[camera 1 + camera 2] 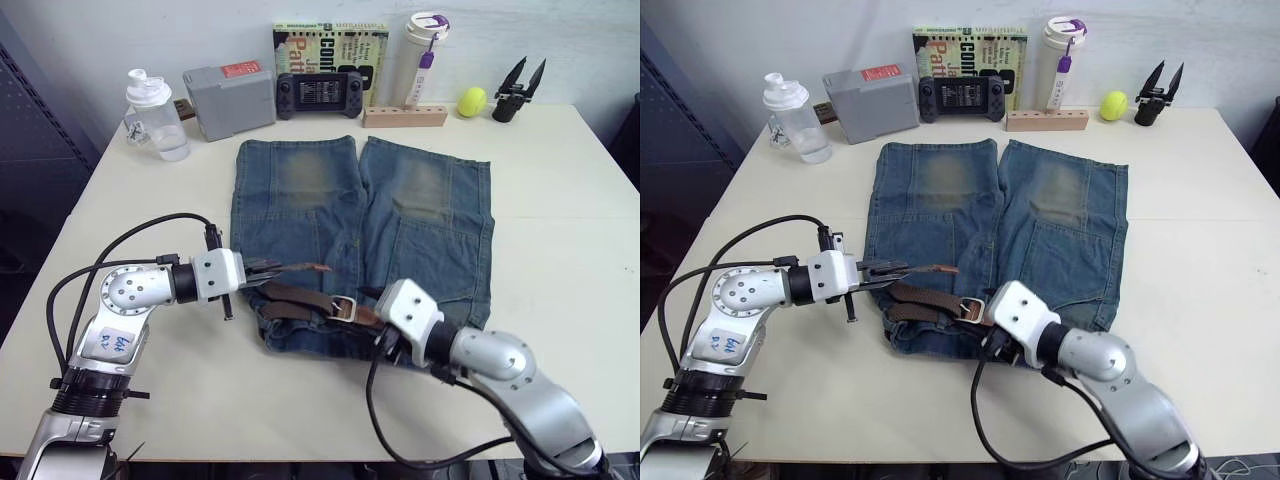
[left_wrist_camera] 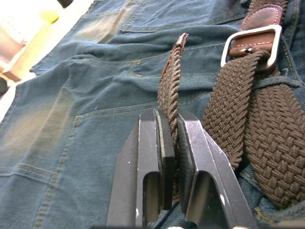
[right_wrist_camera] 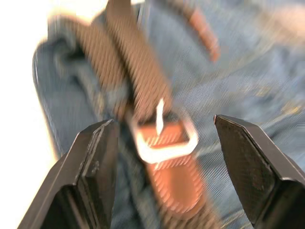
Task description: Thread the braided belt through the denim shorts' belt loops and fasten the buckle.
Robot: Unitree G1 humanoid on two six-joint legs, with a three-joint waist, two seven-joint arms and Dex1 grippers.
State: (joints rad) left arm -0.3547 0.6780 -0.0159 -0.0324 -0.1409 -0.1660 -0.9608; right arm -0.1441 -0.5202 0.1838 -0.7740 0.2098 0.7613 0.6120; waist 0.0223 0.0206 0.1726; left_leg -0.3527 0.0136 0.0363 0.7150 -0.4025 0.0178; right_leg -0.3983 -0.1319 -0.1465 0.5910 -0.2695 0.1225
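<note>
Right gripper (image 3: 159,138) sits at the near waistband edge of the denim shorts (image 1: 420,215), fingers spread wide on either side of the buckle (image 3: 164,138), gripping nothing. Left gripper (image 2: 172,138) is clamped on the braided belt (image 2: 170,90) near its tip, holding it raised over the shorts. Rest of the belt lies along the waistband.

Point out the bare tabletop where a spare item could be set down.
Free: the cream table right of the faded blue denim shorts, and the strip left of them, behind the left gripper. Crowded: the back edge, from the clear plastic bottle to the yellow ball.
</note>
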